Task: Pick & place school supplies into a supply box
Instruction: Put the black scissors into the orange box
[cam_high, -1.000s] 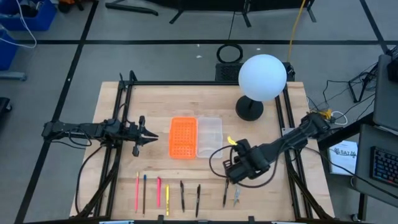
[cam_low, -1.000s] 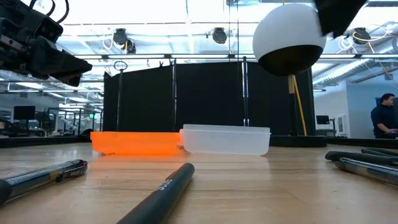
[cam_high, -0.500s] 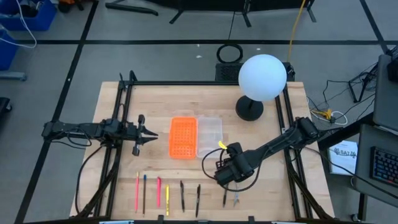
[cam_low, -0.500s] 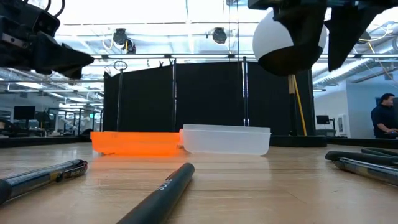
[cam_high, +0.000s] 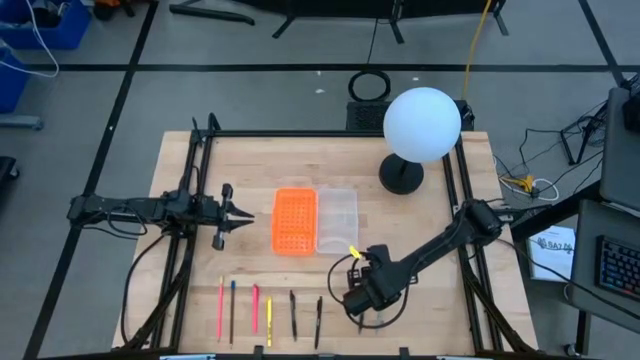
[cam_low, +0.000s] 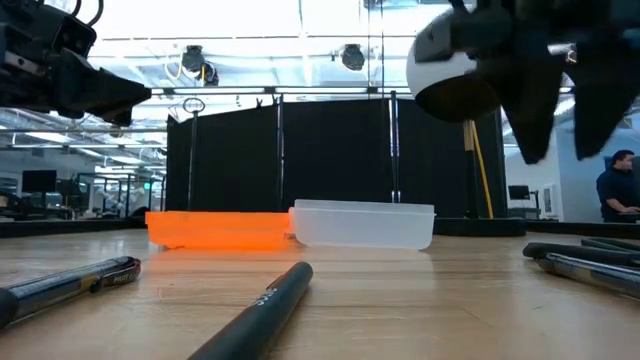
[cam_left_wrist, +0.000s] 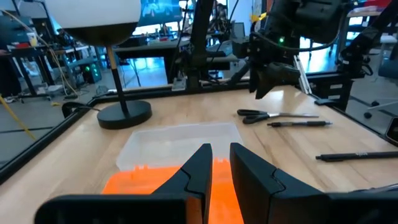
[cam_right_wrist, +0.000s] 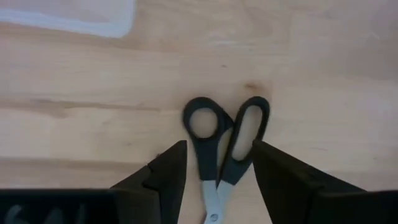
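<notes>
Right claw (cam_right_wrist: 214, 180) partly open, straddling black-handled silver scissors (cam_right_wrist: 224, 140) near clear plastic box (cam_high: 337, 219); box empty, nothing placed yet.

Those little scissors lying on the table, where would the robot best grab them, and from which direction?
Probably from straight above, closing across the narrow neck just below the two black handle loops. The scissors lie flat and closed on the wood, so only the top is free. The right gripper hangs open over them, one finger either side.
</notes>
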